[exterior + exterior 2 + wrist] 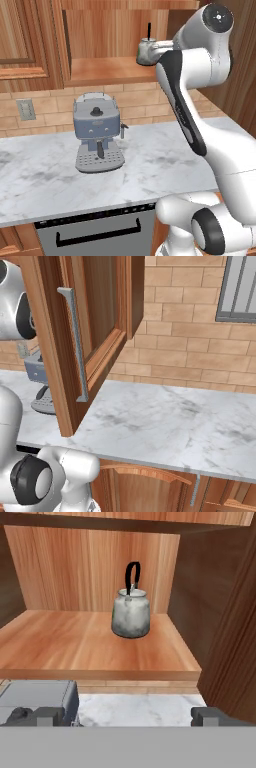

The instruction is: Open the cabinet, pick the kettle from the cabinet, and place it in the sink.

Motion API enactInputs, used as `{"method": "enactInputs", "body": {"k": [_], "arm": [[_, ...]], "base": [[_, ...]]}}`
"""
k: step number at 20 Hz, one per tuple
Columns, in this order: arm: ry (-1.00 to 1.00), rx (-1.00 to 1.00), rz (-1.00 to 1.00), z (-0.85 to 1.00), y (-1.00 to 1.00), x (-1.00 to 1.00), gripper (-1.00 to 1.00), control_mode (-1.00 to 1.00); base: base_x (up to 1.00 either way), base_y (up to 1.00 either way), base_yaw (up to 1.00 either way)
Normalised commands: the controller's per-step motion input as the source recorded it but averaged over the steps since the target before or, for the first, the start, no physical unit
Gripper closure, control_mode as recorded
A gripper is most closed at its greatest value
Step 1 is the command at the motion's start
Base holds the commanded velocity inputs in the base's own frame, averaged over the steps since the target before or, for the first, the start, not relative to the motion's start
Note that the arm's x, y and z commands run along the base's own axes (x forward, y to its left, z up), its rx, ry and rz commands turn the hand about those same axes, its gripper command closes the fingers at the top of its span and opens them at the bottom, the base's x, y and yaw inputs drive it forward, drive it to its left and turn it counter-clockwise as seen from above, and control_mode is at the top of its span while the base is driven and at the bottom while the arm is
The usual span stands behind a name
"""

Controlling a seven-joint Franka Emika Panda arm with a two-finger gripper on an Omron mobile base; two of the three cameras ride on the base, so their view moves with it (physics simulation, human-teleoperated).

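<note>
Hand view gives us the kettle (130, 615) dead ahead, standing upright on the wooden shelf (95, 647) inside the cabinet (210, 612), toward the back and somewhat right of the shelf's middle, its black bail handle (132, 576) raised above the lid. We see the tool (127, 716) short of the shelf's front edge, its two dark fingertips (46, 716) spread as wide as they go and holding nothing; the kettle sits well apart from them.

In the left base view the kettle (146, 52) is partly hidden behind the white arm (192, 80), with the blue-grey coffee machine (96, 131) on the marble tabletop (150, 165) below the shelf. In the right base view the cabinet door (85, 341) stands swung open with its silver bar handle (74, 341) facing us.

We judge the door step done and the reach for the kettle next. From here several things could spoil it. The kettle is round and slick-looking, so fingers closing off-centre could nudge it toward the back wall or roll it aside instead of gripping it. Coming in too low could catch the fingertips on the shelf's front lip; coming in too high could strike the raised handle and tip the kettle. The right cabinet wall lies close to the kettle's side, leaving little room for the outer finger. The open door hangs near the arm's path, and a wide swing toward the sink could clip it.
</note>
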Motion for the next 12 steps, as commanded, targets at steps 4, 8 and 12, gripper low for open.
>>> {"method": "enactInputs", "body": {"k": [4,8,12], "arm": [[0.00,0.00,-0.02,0.02,0.00,0.20,-1.00,-1.00],[-0.03,0.00,-0.02,0.01,0.00,0.19,-1.00,-1.00],[-0.04,0.00,-0.03,0.00,0.00,0.22,-1.00,-1.00]], "base": [[0.00,0.00,0.00],[0.00,0.00,0.00],[0.00,0.00,0.00]]}}
